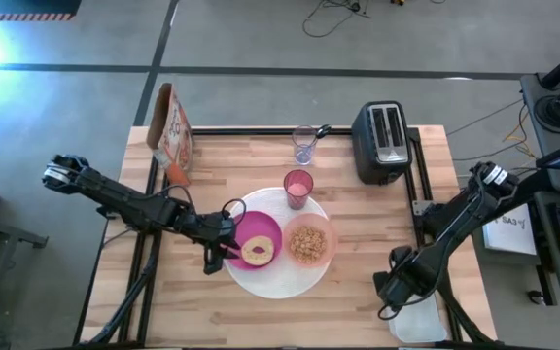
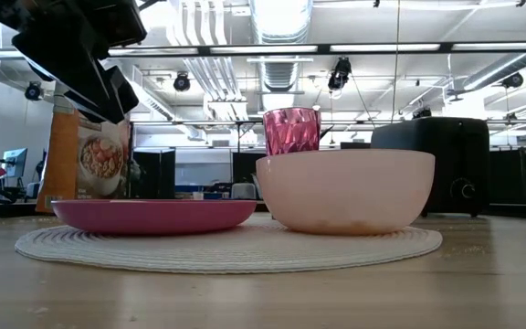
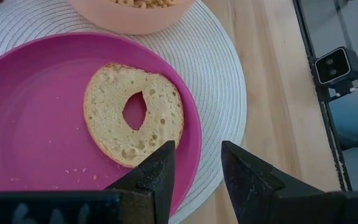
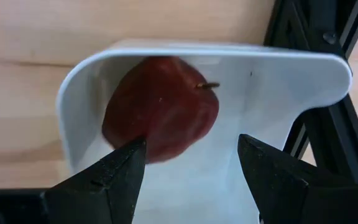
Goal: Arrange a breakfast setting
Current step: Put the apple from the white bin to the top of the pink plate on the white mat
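High view: A wooden table [image 1: 212, 311] seen from above. In the middle, a large white round placemat [image 1: 272, 280] carries a magenta plate [image 1: 270, 231] with a bagel half [image 1: 258, 251] on it, and a peach bowl [image 1: 310, 242] of cereal beside it. A pink tumbler [image 1: 298, 188] stands just behind; farther back are a clear glass [image 1: 305, 144], a black toaster [image 1: 382, 142] and a cereal box [image 1: 172, 131]. The left gripper [image 1: 224, 255] hangs at the magenta plate's edge. The right gripper [image 1: 397, 282] is at the table's front right corner, over a white tray [image 1: 418, 323].

Low view: Magenta plate [image 2: 153, 216] and bowl [image 2: 345, 190] sit side by side on the woven-textured white placemat [image 2: 226, 245], tumbler [image 2: 291, 131] behind them.

Left wrist view: Fingers partly spread, holding nothing, just above the plate rim [image 3: 194, 143] near the bagel half [image 3: 133, 115]. The bagel looks light, soft and crumbly.

Right wrist view: Fingers [image 4: 120, 171] spread wide over a dark-red fruit [image 4: 160, 109], apple-like with a short stem, lying in the white tray [image 4: 278, 93].

Handling: The fruit looks firm, smooth, round and likely to roll; best gripped across its widest middle.
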Controlling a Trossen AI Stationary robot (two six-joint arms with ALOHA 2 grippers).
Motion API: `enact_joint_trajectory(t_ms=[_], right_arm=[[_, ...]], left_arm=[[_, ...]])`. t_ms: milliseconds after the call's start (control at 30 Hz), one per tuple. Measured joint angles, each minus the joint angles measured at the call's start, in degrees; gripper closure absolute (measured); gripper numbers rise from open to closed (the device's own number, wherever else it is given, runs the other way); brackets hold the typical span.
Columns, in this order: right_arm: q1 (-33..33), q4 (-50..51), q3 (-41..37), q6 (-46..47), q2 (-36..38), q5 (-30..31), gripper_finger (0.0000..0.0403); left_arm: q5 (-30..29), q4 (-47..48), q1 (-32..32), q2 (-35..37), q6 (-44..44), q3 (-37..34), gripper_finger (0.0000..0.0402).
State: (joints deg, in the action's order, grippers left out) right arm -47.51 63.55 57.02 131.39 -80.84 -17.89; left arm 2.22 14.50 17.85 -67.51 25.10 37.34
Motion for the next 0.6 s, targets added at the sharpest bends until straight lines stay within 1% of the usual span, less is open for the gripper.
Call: enact_joint_trajectory(t_ms=[100,233,267,433,600], right_arm=[[0.0,-1.1,-1.5,0.0,0.9,1.5,0.0158],[0.1,-4.7,-4.0,0.0,3.1,7.0,0.0158],[0.2,-4.8,-4.5,0.0,3.4,7.6,0.0158],[0.1,-7.1,-8.0,0.0,5.2,7.6,0.0158],[0.1,-15.4,-13.5,0.1,6.2,7.4,0.0158]], left_arm=[[0.3,-0.1,0.0,0.0,0.4,0.0,0.0288],[0.3,-0.5,0.0,0.0,0.8,0.0,0.0288],[0.3,-0.6,0.0,0.0,0.9,0.0,0.0288],[0.3,-1.0,0.0,0.0,0.9,0.0,0.0288],[0.3,-1.0,0.0,0.0,1.1,0.0,0.0288]])
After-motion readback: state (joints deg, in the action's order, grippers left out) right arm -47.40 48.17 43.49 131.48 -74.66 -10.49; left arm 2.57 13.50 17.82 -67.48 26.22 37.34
